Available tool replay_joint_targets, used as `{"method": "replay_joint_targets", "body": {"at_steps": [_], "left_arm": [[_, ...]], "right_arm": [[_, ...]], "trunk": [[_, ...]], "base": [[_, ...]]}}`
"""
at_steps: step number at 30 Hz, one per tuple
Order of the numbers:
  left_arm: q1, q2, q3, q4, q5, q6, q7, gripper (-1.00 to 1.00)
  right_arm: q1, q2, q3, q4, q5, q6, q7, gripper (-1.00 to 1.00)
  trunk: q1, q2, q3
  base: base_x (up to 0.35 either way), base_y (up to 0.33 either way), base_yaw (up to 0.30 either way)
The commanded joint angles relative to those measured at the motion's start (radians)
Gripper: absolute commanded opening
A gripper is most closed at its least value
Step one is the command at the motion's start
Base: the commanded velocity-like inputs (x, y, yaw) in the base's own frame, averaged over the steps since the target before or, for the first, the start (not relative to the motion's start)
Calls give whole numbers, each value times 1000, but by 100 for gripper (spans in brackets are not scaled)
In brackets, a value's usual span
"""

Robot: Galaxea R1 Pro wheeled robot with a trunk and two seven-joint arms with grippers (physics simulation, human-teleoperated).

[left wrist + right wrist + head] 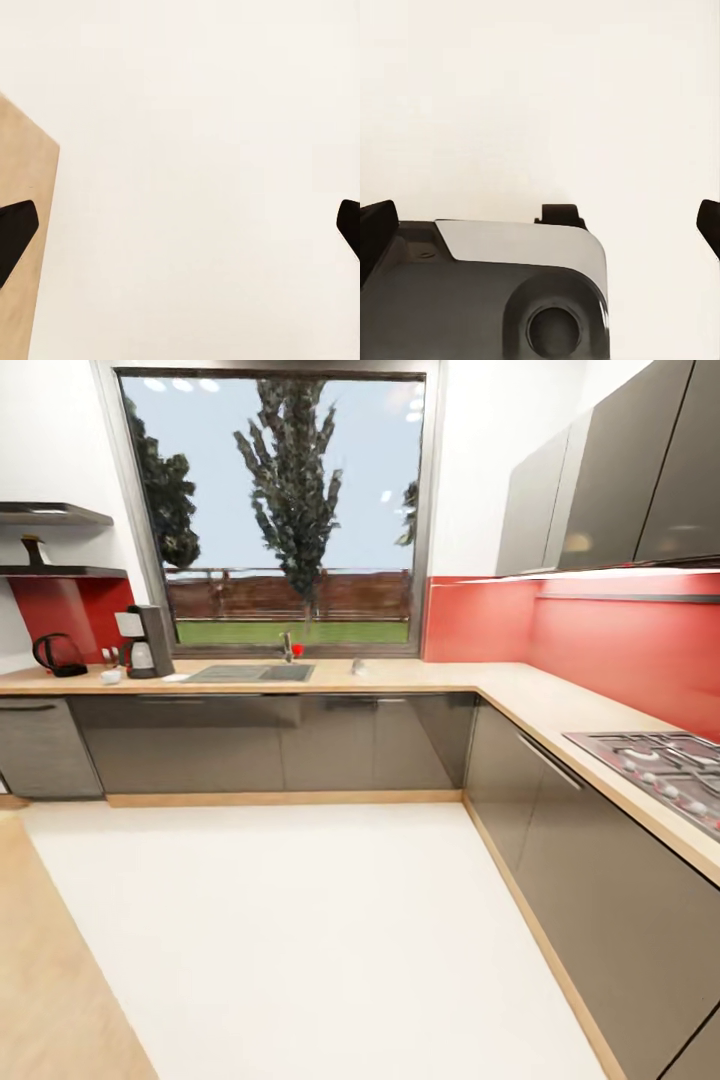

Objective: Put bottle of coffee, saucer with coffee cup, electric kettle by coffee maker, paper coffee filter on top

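— Where's the coffee gear?

— Far left of the countertop [420, 678]: the coffee maker [147, 641] stands beside the window, the electric kettle [58, 655] well to its left, a small white cup-like thing [111, 676] just in front, too small to tell. Something dark sits on the shelf [60, 571].

— And the grippers?

— The left gripper [180, 236] hangs spread wide over pale floor [195, 112], grasping nothing. The right gripper [540, 232] is likewise released, above the robot's grey base [487, 300].
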Motion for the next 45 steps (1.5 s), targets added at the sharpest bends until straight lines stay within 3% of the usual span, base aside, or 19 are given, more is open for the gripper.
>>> {"method": "replay_joint_targets", "body": {"at_steps": [1,45], "left_arm": [[-1,0,3,1,-5,-4,0,100],[-1,0,3,1,-6,-4,0,100]], "right_arm": [[0,0,-1,0,-1,-2,1,100],[0,-2,-4,0,-2,-27,-1,100]], "trunk": [[1,0,-1],[1,0,-1]], "base": [[344,0,0],[344,0,0]]}}
